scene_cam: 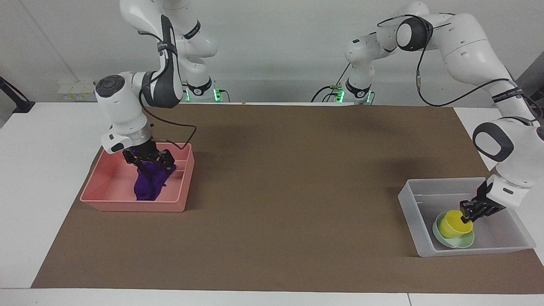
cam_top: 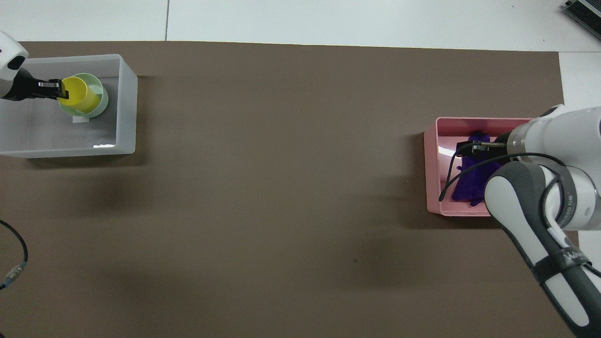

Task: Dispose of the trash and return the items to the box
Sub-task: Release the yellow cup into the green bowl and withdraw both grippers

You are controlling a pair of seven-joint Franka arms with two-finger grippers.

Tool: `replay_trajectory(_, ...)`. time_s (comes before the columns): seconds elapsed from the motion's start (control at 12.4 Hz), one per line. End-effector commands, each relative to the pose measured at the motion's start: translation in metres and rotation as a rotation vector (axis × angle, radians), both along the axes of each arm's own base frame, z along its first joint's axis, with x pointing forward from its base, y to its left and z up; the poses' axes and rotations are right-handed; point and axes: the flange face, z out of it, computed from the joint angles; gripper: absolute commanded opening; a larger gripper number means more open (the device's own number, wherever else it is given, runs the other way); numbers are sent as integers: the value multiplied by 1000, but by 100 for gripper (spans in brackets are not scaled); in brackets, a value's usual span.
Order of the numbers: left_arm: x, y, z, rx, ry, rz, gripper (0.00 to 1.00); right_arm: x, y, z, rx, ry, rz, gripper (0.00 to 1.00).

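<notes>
Cup (scene_cam: 454, 223) stands in bowl (scene_cam: 462, 243); left jaws at rim, right over rag (scene_cam: 146, 187); states unclear.

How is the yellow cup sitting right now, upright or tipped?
Upright: the yellow cup stands mouth up in the green bowl inside the clear box.

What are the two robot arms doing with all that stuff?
They are tidying up. The left gripper is at the rim of the yellow cup, which stands in the green bowl inside the clear box. The right gripper is over the pink tray, open and raised above the purple cloth, which rests in the tray.
</notes>
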Motion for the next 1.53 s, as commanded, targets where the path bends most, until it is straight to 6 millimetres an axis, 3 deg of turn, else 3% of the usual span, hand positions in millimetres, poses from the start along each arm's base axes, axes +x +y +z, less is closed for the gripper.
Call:
replay_trajectory(0.0,-5,-1,6,-18,30,-13,65,-8,25,28,-3,4,-47,100)
replay_trajectory(0.16,-7,-11,38,-6,-8,-25,100,-7,36,67,-7,19,-66,100)
replay_trajectory(0.24,-12,-21,57,1,-24,-41,100,-6,35,91,-8,30,-69,100)
replay_trajectory(0.32,-22,-45,73,10,-30,-71,100,-5,34,113,-7,36,-71,100)
replay_trajectory(0.56,-76,-104,113,31,-26,-139,100,-13,25,162,-7,32,-80,100)
replay_trajectory(0.81,-128,-150,136,33,-18,-119,100,-28,10,199,-7,26,-99,100)
replay_trajectory(0.97,-165,-163,149,40,-18,-114,100,-35,-7,220,-13,55,-67,100)
replay_trajectory(1.13,-178,-168,162,44,42,-128,100,-38,-16,224,-18,84,-44,100)
replay_trajectory(1.45,-170,-168,211,91,40,-146,100,-51,-20,209,-4,129,-60,100)
